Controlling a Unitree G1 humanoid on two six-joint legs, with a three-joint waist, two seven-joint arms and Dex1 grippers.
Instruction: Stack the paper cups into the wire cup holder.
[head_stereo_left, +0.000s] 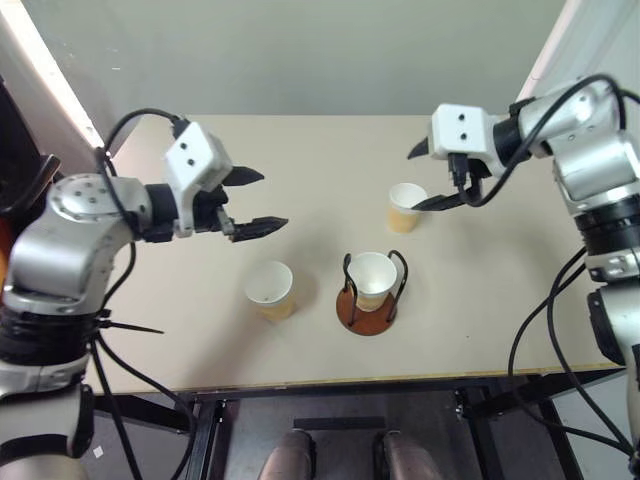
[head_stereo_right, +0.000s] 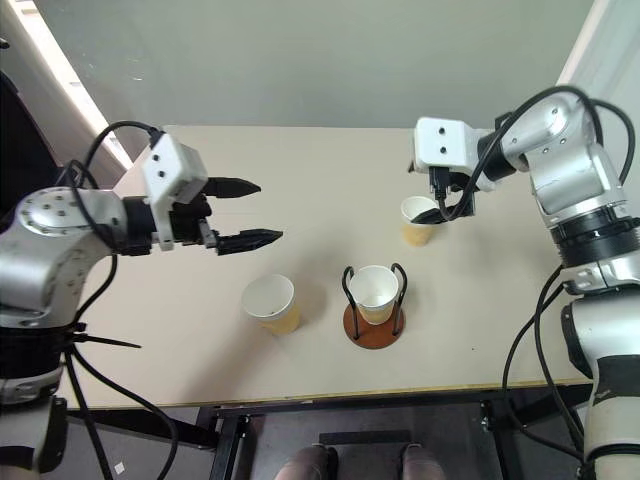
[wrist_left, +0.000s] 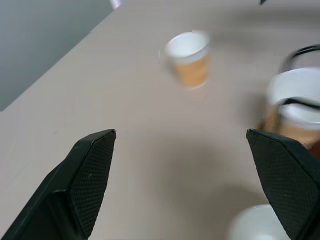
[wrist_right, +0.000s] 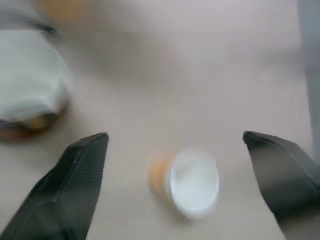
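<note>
We are working over the counter (head_stereo_left: 300, 150) with one of the paper cups (head_stereo_left: 373, 279) already sitting upright inside the wire cup holder (head_stereo_left: 370, 310), near the front edge. A second cup (head_stereo_left: 270, 289) is standing just to the left of the holder, and a third cup (head_stereo_left: 406, 207) is standing behind it, toward the right.

Our right gripper (head_stereo_left: 428, 175) is hanging over that far cup, its jaws spread wide and holding nothing; one finger is showing across the cup's rim, and the cup is sitting between the jaws in the right wrist view. Our left gripper (head_stereo_left: 254, 203) is hovering above the bare counter behind the near cup, jaws also fully spread and empty.

The risk, as we are judging it: these cups are light and thin, so a finger descending onto the rim could tip or crush the far cup, and a sideways nudge could send it skidding away. A tilted carry could then snag on the wire loops.
</note>
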